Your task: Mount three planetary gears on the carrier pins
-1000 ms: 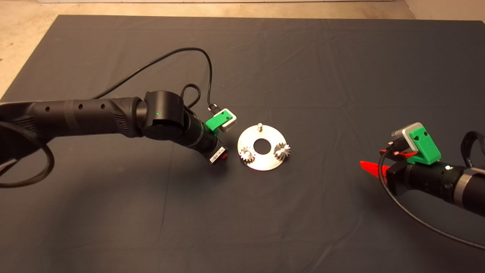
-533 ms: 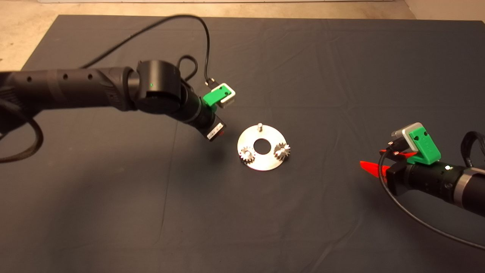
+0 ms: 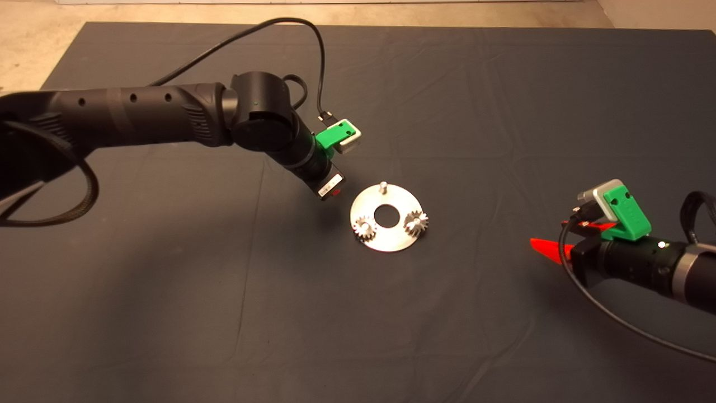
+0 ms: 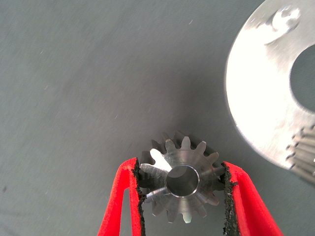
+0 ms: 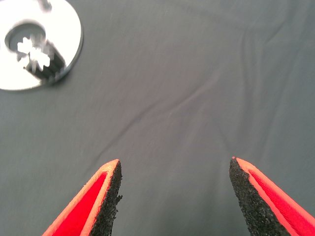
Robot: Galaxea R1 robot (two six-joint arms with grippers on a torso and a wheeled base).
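A round silver plate (image 3: pixel 391 238) lies mid-mat. Two planetary gears sit on its carrier pins, one at the left (image 3: pixel 364 228) and one at the right (image 3: pixel 416 222). The far carrier pin (image 3: pixel 383 186) stands bare. My left gripper (image 3: pixel 335 193) hovers just left of the plate, above the mat. In the left wrist view this gripper (image 4: pixel 182 189) is shut on a third planetary gear (image 4: pixel 181 176), held flat between its pads, with the plate's edge (image 4: pixel 263 98) beside it. My right gripper (image 3: pixel 551 242) waits open at the right, and its wrist view shows the plate (image 5: pixel 69 51) far off.
Dark mat (image 3: pixel 358 324) covers the table, with bare floor (image 3: pixel 33 39) beyond its far left corner. A black cable (image 3: pixel 246 39) loops above the left arm.
My left arm has lifted and swung away from me and to the right, carrying the gear nearer the bare far pin. The right arm has barely moved.
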